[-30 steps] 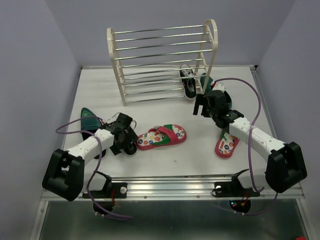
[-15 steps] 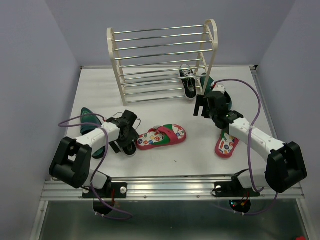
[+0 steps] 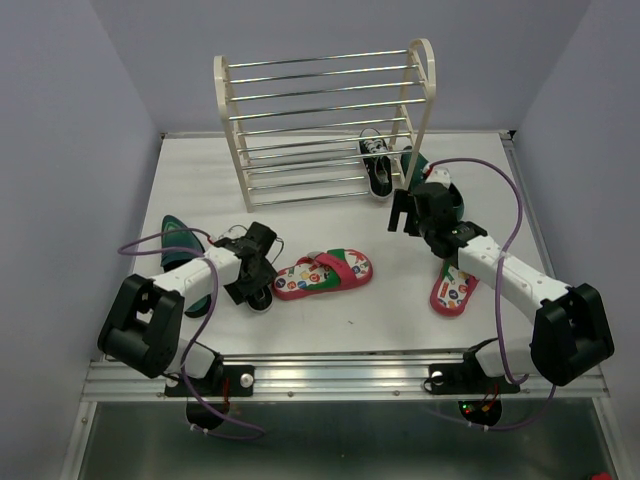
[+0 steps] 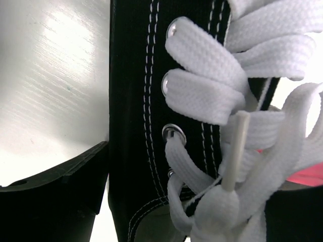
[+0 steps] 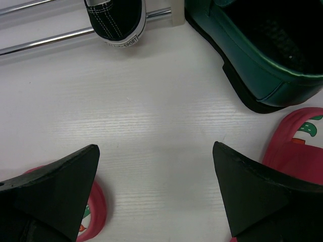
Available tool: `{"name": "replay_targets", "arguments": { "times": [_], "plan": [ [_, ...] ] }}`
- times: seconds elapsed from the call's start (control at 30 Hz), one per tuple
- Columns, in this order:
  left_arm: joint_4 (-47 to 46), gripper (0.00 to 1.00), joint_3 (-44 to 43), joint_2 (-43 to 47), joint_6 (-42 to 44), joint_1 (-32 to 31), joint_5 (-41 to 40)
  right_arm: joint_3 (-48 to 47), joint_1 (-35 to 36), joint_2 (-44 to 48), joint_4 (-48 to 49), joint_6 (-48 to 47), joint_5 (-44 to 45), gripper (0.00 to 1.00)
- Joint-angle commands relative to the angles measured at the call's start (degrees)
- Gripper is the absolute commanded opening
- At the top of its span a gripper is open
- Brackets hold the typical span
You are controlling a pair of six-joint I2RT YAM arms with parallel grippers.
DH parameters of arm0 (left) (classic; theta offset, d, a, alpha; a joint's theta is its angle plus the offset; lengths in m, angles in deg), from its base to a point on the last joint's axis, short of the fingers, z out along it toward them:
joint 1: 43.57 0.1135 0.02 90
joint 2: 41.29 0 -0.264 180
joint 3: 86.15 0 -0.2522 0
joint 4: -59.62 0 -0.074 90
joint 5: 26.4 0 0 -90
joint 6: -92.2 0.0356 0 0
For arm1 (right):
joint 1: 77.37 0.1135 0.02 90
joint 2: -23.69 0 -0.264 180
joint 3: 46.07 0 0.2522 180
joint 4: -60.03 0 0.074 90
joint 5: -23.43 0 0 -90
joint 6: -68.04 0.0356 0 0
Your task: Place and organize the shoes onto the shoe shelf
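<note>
The cream-white shoe shelf (image 3: 325, 120) stands at the back. One black sneaker (image 3: 377, 166) sits on a low tier at its right end. Its heel shows in the right wrist view (image 5: 116, 17). My left gripper (image 3: 255, 277) is shut on the other black sneaker (image 4: 136, 101), which rests on the table. My right gripper (image 3: 401, 215) is open and empty above bare table (image 5: 156, 201). One green dress shoe (image 5: 262, 55) lies just beside the shelf's right panel. The other green dress shoe (image 3: 180, 240) lies at the left. One flip-flop (image 3: 325, 272) lies in the middle. The other flip-flop (image 3: 452, 288) lies under my right arm.
The shelf's metal rods (image 5: 50, 43) run just beyond my right gripper. Purple cables (image 3: 505, 205) loop off both arms. A metal rail (image 3: 340, 372) runs along the table's near edge.
My left arm has folded in and its gripper has turned and settled around the black sneaker. The right arm has not moved.
</note>
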Motion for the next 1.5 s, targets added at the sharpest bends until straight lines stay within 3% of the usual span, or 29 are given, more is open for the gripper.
{"name": "replay_targets", "arguments": {
  "times": [0.0, 0.03, 0.07, 0.37, 0.5, 0.73, 0.93, 1.07, 1.33, 1.47],
  "plan": [
    [2.0, 0.11, 2.1, -0.2, -0.4, -0.4, -0.2, -0.2, -0.4, 1.2, 1.8, -0.6, 3.7, 1.00],
    [2.5, 0.02, 1.8, 0.0, 0.2, -0.4, -0.6, -0.3, -0.4, 1.5, 1.8, -0.7, 3.9, 1.00],
    [2.9, 0.00, 1.5, 0.2, 1.4, -0.4, -1.8, -0.3, -0.4, 1.8, 1.8, -1.0, 4.0, 1.00],
    [2.9, 0.00, -2.7, 10.7, 11.8, -0.7, -4.6, -3.3, -0.4, 3.9, 1.8, -3.2, 2.6, 1.00],
    [1.1, 0.00, -2.2, 18.2, 17.2, -0.8, -3.2, -6.9, -0.4, 4.4, 2.1, -5.1, 4.8, 1.00],
    [-3.8, 0.00, -2.8, 23.5, 27.4, -1.1, 3.6, -15.7, -4.2, 0.6, 6.8, -10.2, 4.2, 1.00],
    [-8.0, 0.00, -2.2, 23.9, 30.9, -1.5, 10.0, -20.7, -9.4, -5.6, 17.0, -18.0, -1.9, 1.00],
    [-11.0, 0.00, -3.1, 22.2, 31.5, -1.8, 11.7, -23.7, -13.7, -11.1, 21.0, -20.0, -11.8, 0.91],
    [-18.9, 0.00, -5.0, 18.0, 29.9, -2.0, 12.4, -25.8, -14.8, -17.0, 29.8, -24.8, -19.6, 0.76],
    [-19.3, 0.00, -6.2, 14.5, 30.1, -2.0, 11.8, -25.4, -15.3, -18.2, 33.2, -24.7, -23.5, 0.76]
  ]
}}
